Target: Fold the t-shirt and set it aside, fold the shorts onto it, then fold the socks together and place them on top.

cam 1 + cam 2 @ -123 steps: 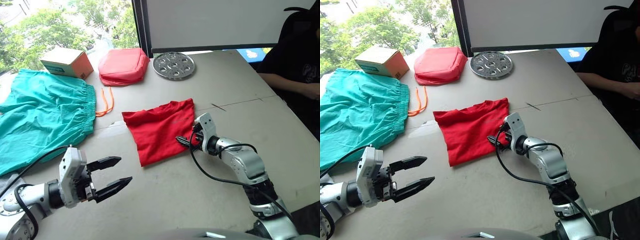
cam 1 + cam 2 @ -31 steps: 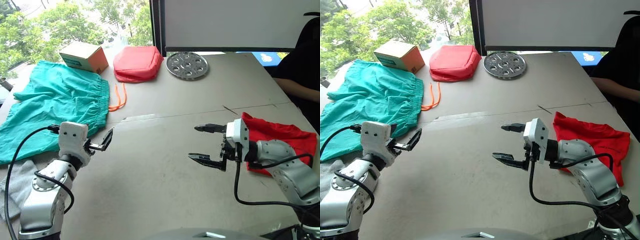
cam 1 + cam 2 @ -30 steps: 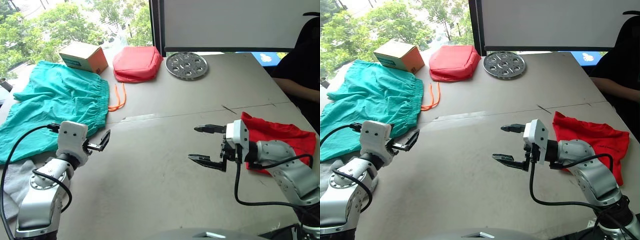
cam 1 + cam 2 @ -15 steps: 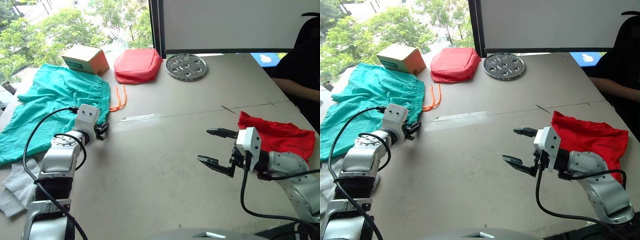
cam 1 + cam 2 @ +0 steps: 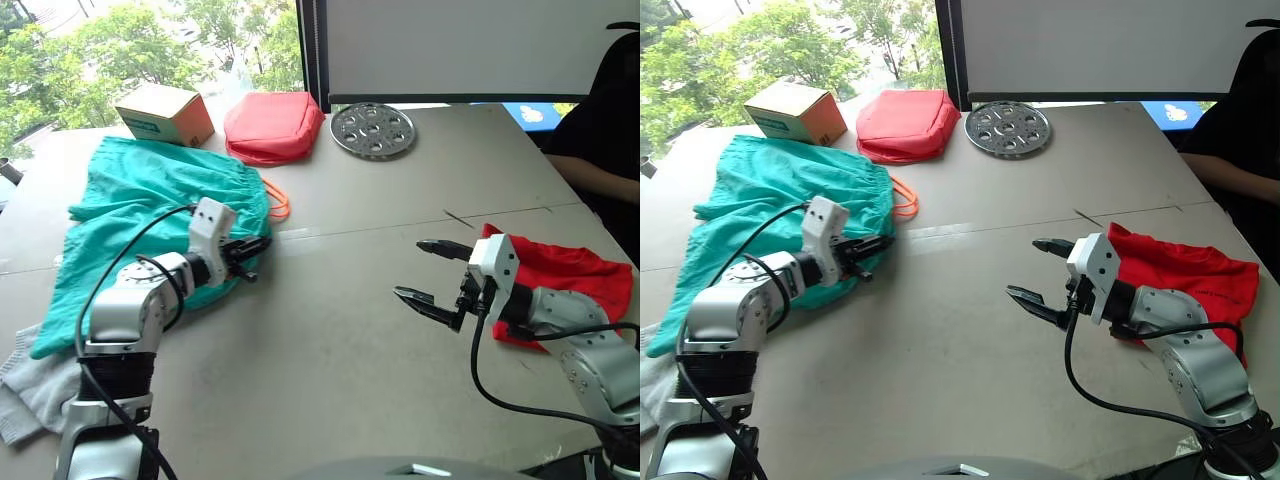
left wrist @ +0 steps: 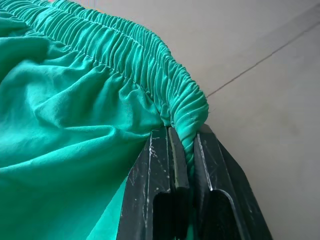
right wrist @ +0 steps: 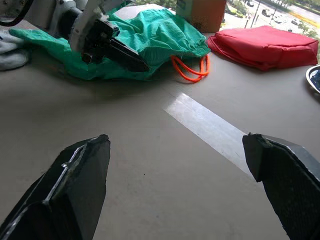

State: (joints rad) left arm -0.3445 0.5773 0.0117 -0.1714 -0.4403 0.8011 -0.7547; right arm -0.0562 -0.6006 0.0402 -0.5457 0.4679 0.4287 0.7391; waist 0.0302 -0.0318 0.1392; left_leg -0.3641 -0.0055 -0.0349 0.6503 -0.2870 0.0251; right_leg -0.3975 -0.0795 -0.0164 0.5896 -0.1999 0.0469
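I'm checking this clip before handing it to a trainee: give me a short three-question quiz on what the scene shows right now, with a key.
1. True or false: the left gripper is shut on the waistband of the shorts.
2. Which lies closest to the right gripper? A. the cardboard box B. the t-shirt C. the round metal plate
3. Fill in: the right gripper's fingers are ____ and hold nothing.

Key
1. True: in the left wrist view the gathered waistband is pinched between the fingers.
2. B: the folded t-shirt lies on the table just behind that arm.
3. Open.
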